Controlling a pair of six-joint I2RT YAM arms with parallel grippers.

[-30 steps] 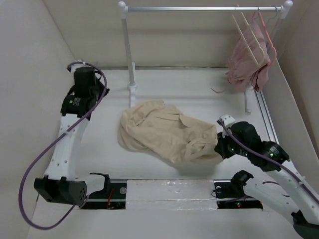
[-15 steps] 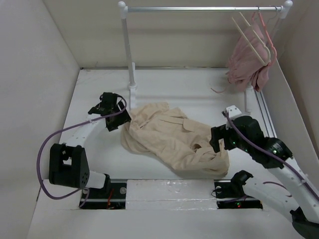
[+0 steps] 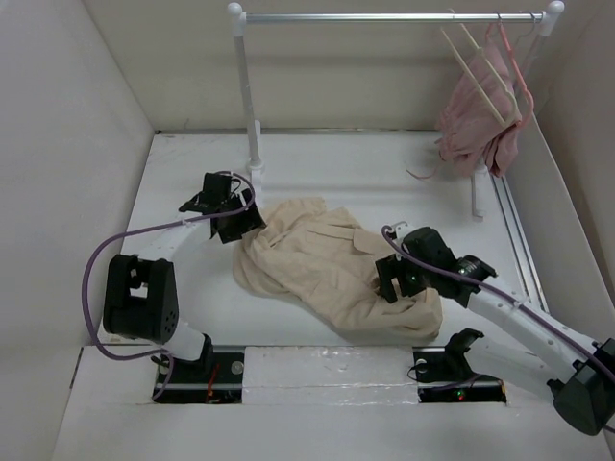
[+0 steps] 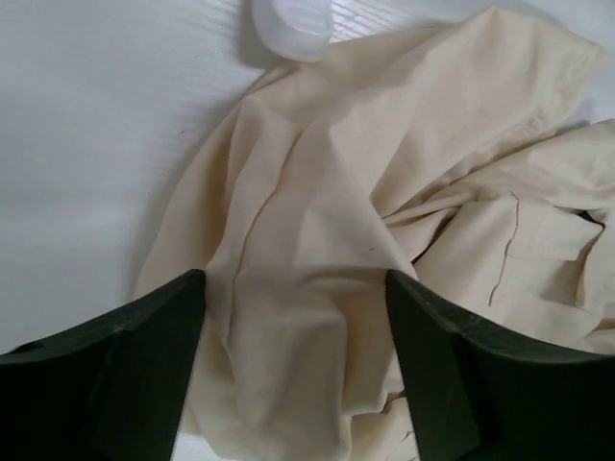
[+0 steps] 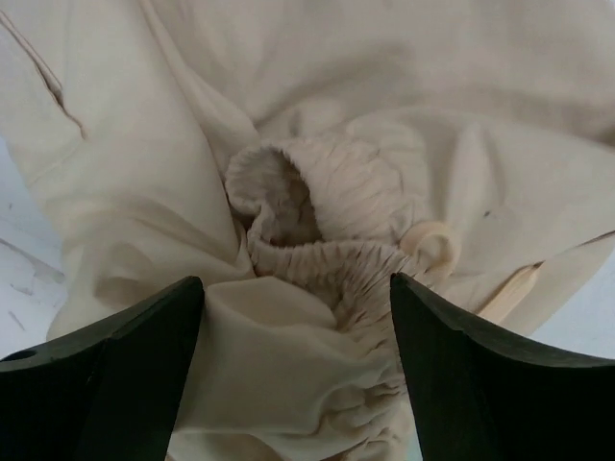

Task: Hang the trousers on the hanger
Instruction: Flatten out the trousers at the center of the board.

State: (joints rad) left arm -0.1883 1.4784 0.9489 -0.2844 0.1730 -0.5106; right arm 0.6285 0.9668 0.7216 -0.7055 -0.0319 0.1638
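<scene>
Note trousers (image 3: 327, 264) heaped mid-table (image 3: 192, 173). Find left gripper (image 4: 293, 288) spread wide over their far-left edge, right gripper (image 5: 298, 288) likewise spread above the gathered waistband (image 5: 327, 259). Spot hanger (image 3: 485, 67) on the rail (image 3: 384, 16), far right, against pink garment (image 3: 471, 125).

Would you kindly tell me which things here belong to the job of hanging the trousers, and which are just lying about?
For the job:
trousers
cream hanger, hooked on the rail

Just about:
pink garment
pink hanger
clothes rail
</scene>
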